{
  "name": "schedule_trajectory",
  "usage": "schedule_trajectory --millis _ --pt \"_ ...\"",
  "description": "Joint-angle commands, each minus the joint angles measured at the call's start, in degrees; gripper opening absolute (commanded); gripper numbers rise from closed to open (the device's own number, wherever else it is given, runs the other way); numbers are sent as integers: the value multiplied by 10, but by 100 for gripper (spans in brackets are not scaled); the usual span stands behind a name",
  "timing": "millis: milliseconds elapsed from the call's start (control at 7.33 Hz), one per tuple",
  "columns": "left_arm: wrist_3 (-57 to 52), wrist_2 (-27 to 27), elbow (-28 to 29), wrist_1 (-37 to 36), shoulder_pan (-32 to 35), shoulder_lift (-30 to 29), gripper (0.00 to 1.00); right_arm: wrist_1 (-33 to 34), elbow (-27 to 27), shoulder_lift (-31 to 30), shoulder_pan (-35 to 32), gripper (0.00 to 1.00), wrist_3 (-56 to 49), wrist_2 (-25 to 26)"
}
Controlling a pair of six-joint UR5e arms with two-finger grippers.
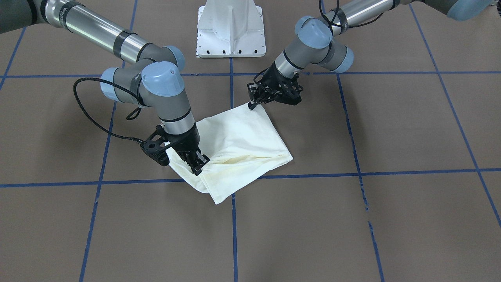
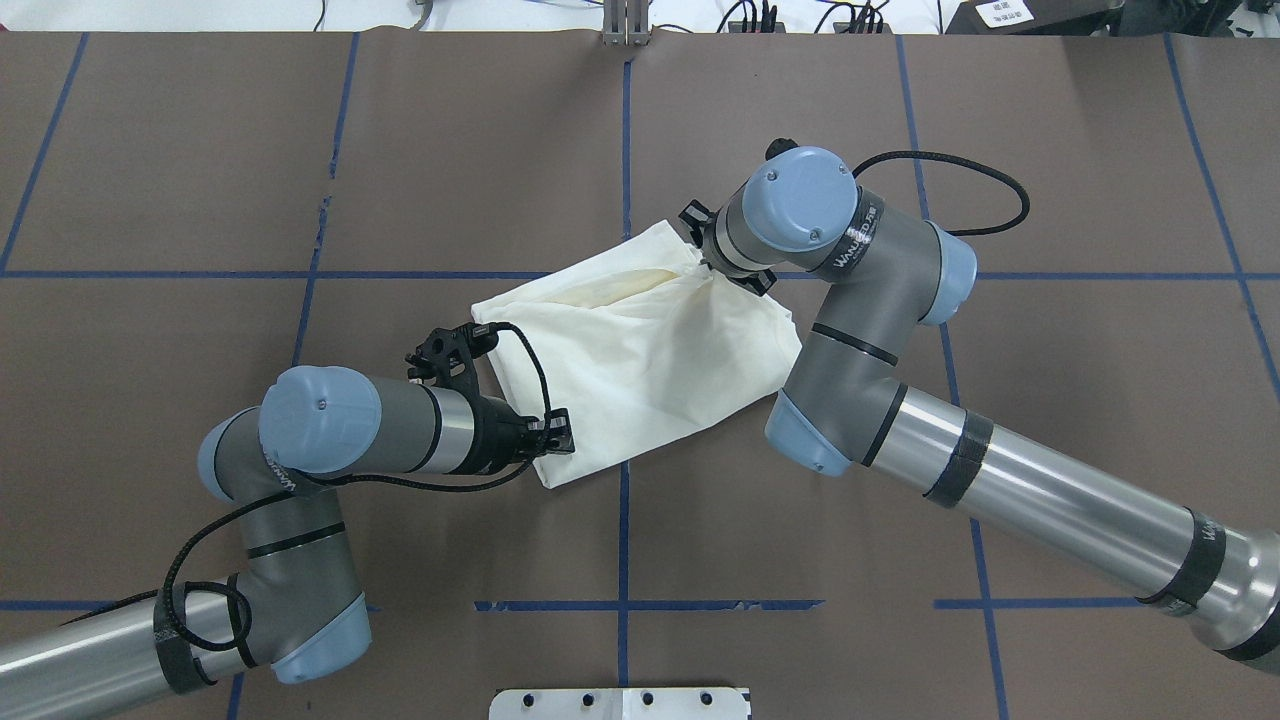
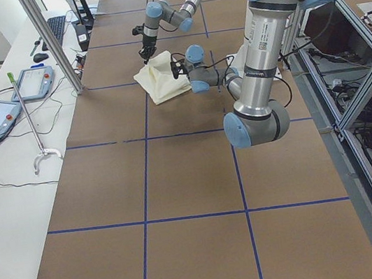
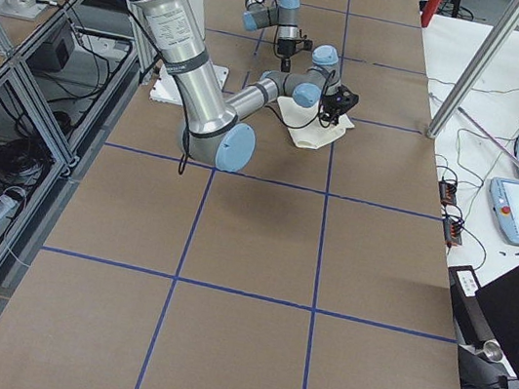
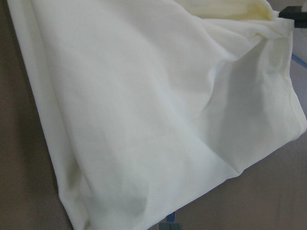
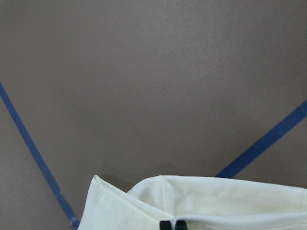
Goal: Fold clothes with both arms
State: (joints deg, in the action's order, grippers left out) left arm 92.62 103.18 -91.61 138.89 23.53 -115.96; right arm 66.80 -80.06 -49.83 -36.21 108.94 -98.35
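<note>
Shirt point(image 1: 242, 145) lies just below centre of the front view, folded to a rough four-sided packet. Its plain cream face is up with no print showing, and it straddles a crossing of the blue tape lines point(image 1: 313, 175) on the brown counter point(image 1: 391, 219). Right pincer point(image 1: 197, 164), at the packet's lower left, is clamped on a bunched edge; its wrist view shows two black fingertips point(image 6: 166, 225) pressed together over a rolled lip of cloth. Left pincer point(image 1: 254, 101), at the packet's top corner, is shut but empty just over that corner, which lies loose. Its own wrist view just shows the fingertips at the bottom edge, beside the cloth. Cloth is thin, matte, soft knit; the layers are loosely stacked, with a deeper-cream ridge and creases along the lower edge. Risks: the right grip may hold only the upper layers, so a lift would peel the packet open and spill the tucked-in part. Only one corner is held, so a pull would skew or stretch the cloth. A shallow corner pinch could slip off the smooth fabric.
</note>
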Motion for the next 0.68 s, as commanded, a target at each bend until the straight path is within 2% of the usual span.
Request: schedule_trajectory --millis 0,409,546 --pt "-2 -6 7 1 2 5 0 0 0 0 0 0 -4 0" --pt "-1 -5 4 0 2 23 0 0 0 0 0 0 -4 0" --pt "-1 -5 1 -1 4 23 0 0 0 0 0 15 -5 -1"
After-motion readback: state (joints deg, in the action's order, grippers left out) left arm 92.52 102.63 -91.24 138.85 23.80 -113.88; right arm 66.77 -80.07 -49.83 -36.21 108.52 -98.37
